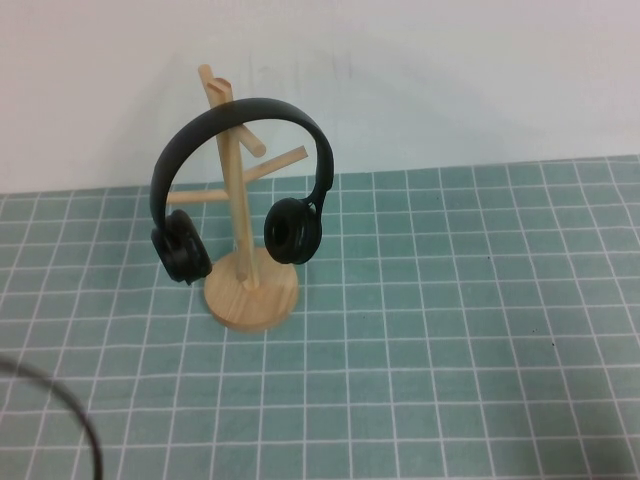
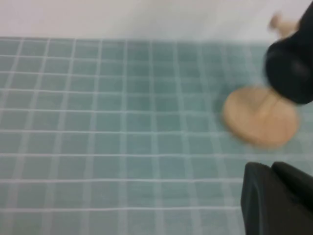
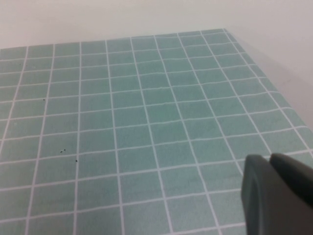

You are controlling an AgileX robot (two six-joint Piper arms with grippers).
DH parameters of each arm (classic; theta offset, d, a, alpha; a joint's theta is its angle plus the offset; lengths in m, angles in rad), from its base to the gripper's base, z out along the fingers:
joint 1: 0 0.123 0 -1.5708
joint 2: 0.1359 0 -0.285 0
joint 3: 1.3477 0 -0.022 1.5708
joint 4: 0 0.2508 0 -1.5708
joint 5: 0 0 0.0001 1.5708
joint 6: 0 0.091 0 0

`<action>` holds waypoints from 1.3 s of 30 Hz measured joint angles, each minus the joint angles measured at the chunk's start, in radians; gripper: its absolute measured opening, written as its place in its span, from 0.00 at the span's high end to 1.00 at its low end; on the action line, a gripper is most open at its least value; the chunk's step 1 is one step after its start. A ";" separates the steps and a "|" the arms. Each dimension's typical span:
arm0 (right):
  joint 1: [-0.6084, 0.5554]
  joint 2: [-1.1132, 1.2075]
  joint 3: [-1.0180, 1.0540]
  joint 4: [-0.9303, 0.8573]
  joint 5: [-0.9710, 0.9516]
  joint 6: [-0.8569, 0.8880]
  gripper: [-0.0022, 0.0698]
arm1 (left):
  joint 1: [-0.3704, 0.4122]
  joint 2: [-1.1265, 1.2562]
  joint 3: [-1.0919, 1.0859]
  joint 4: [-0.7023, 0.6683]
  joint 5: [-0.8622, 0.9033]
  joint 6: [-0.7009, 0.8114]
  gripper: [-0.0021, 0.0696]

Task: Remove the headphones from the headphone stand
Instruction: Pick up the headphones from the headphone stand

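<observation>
The black headphones (image 1: 236,118) hang by their headband over an upper peg of the light wooden headphone stand (image 1: 252,292), one ear cup on each side of the post. In the left wrist view, one ear cup (image 2: 291,73) and the stand's round base (image 2: 261,117) show blurred. My left gripper (image 2: 270,167) is shut and empty, high over the mat, short of the base. My right gripper (image 3: 270,157) is shut and empty over bare mat, with the stand out of its view. Neither gripper shows in the high view.
A green grid mat (image 1: 450,330) covers the table, with a white wall behind it. A black cable (image 1: 70,410) curves across the near left corner. The mat's far right corner (image 3: 225,30) shows in the right wrist view.
</observation>
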 joint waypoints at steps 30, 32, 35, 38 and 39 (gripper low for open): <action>0.000 -0.004 0.000 0.000 0.000 0.000 0.98 | -0.624 0.737 -0.345 0.808 -0.168 -0.395 0.98; 0.000 -0.007 0.000 0.000 0.000 0.000 0.98 | -0.676 0.737 -0.346 0.949 -0.127 -0.479 0.98; 0.000 -0.007 0.000 0.000 0.000 0.000 0.98 | -0.738 0.737 -0.346 1.145 -0.095 -0.560 0.98; 0.000 -0.007 0.000 0.000 0.000 0.000 0.98 | -0.776 0.737 -0.346 1.269 -0.105 -0.597 0.97; 0.000 -0.007 0.000 0.000 0.000 0.000 0.98 | -0.778 0.737 -0.346 1.294 -0.115 -0.605 0.97</action>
